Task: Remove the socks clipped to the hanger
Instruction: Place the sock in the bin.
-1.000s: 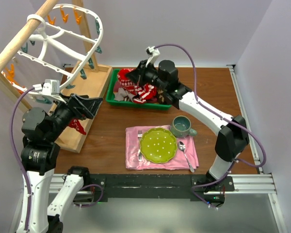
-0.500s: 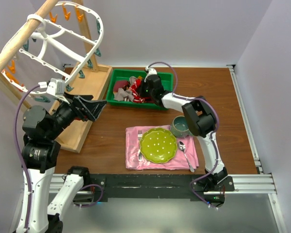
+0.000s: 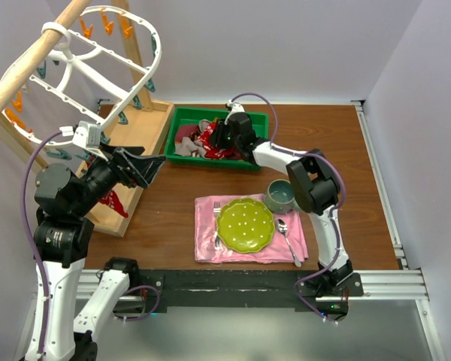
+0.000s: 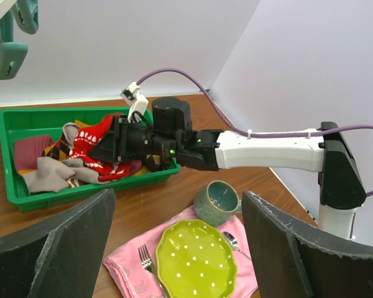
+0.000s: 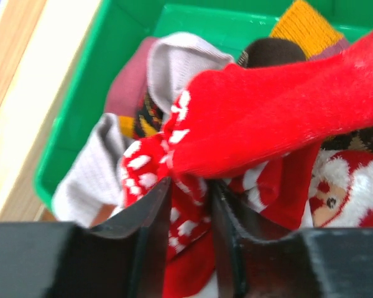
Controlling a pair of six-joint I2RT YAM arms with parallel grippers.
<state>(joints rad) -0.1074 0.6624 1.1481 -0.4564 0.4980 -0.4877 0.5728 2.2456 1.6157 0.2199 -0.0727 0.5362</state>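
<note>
Several socks [image 4: 90, 152] crowd green bin [image 4: 93, 189].

One green plastic tray [image 3: 184, 114] at upper centre holds socks [image 4: 90, 139] too tangled to count. One white oval plastic hanger [image 3: 66, 56], one pink cloth napkin [image 3: 207, 248], one lime dotted plate [image 3: 245, 224], one teal mug [image 3: 281, 195], one fork [image 3: 216, 210], one spoon [image 3: 283, 226].

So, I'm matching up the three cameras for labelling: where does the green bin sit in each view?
Top external: the green bin is at upper centre, at the far side of the table.
Left wrist: upper left.
Right wrist: it fills most of the frame, with its wall at left.
Shared landmark: the red sock in the bin.
</note>
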